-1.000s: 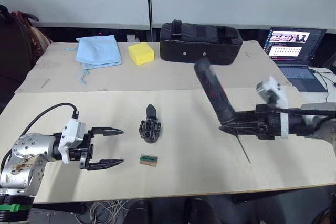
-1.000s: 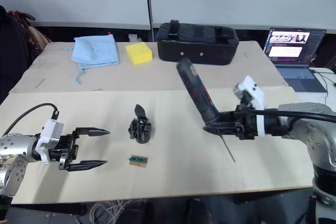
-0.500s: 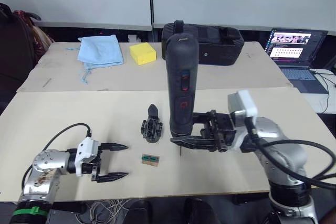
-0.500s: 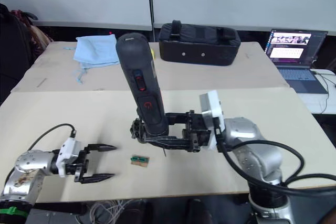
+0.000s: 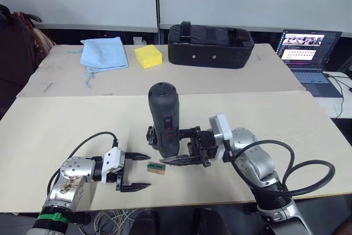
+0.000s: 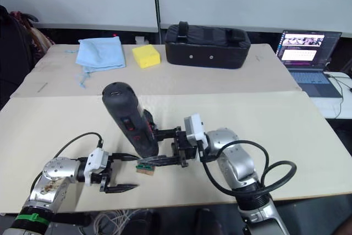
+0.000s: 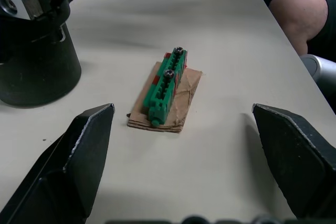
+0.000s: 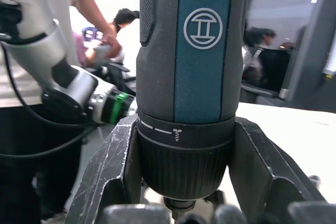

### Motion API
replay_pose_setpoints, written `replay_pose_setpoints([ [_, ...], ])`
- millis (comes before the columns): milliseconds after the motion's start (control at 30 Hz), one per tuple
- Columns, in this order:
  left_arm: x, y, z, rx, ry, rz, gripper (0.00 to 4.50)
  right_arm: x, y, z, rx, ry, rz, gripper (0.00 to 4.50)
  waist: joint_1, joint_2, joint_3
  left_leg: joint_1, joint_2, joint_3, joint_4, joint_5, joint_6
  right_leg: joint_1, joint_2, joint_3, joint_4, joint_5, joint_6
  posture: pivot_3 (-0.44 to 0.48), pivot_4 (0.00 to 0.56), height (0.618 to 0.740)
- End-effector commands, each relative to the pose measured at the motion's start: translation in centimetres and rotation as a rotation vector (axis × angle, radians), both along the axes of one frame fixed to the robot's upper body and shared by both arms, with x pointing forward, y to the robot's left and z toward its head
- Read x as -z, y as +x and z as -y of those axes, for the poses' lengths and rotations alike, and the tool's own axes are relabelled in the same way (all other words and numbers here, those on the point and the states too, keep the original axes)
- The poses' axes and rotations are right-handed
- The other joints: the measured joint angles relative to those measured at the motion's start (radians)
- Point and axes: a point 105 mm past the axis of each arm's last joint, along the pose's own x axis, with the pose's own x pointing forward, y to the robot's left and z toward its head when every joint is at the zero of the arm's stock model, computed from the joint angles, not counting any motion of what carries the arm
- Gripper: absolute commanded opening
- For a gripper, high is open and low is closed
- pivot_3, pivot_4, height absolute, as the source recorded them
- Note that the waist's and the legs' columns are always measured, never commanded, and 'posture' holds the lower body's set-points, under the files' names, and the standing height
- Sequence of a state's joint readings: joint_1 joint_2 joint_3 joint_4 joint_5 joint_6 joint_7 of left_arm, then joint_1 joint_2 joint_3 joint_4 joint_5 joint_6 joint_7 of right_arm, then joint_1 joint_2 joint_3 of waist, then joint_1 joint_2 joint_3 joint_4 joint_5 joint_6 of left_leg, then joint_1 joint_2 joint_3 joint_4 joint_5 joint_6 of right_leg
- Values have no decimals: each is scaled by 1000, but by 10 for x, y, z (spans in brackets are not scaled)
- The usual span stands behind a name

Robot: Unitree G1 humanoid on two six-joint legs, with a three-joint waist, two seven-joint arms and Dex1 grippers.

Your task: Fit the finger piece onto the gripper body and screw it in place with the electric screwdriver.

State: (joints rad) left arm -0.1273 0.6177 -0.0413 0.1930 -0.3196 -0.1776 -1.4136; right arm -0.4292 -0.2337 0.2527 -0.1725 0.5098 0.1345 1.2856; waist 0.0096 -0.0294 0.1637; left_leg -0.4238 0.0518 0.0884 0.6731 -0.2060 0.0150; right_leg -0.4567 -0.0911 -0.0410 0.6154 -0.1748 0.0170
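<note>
We are seeing two grippers. The right gripper (image 5: 175,160) is clamping one electric screwdriver (image 5: 164,119) between its fingers, holding it upright, bit end down. Just behind the screwdriver, one gripper body (image 5: 151,136) is sitting on the table (image 5: 286,136), mostly hidden; we cannot make out the finger piece. The left gripper (image 5: 138,172) is hovering low with fingers spread wide, gripping nothing. Directly ahead of its fingertips one small green-and-tan block (image 7: 165,90) is lying, carrying two screws on top, near the screwdriver's base. Farther out behind the grippers we are counting one black zipped case (image 5: 210,45), one yellow sponge (image 5: 148,56), one blue cloth (image 5: 103,53), one laptop (image 5: 309,59).
</note>
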Motion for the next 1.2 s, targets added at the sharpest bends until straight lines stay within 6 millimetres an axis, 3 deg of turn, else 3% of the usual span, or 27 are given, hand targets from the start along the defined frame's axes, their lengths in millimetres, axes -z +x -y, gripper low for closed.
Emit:
replay_pose_setpoints([
  [33, 6, 1, 9, 22, -4, 1, 4500, -12, 0, -8, -17, 53, 59, 1904, 2, 1, 0, 0, 0, 0, 0, 0, 0, 0, 0, 0, 0, 0, 0, 0, 150, 740],
  [567, 12, 6, 9, -8, 3, -24, 4500, 0, 11, -15, -19, 29, 24, 1904, 5, 3, -2, 0, 0, 0, 3, 0, 0, 1, -1, 0, 2, 0, 0, 0, 150, 740],
  [1200, 3, 6, 25, 22, -24, 5, 4500, 1, 16, -18, -11, 20, 39, 1904, 5, 4, -2, 0, -1, 0, 4, 0, 0, 1, -2, 0, 3, 0, 0, 0, 150, 740],
])
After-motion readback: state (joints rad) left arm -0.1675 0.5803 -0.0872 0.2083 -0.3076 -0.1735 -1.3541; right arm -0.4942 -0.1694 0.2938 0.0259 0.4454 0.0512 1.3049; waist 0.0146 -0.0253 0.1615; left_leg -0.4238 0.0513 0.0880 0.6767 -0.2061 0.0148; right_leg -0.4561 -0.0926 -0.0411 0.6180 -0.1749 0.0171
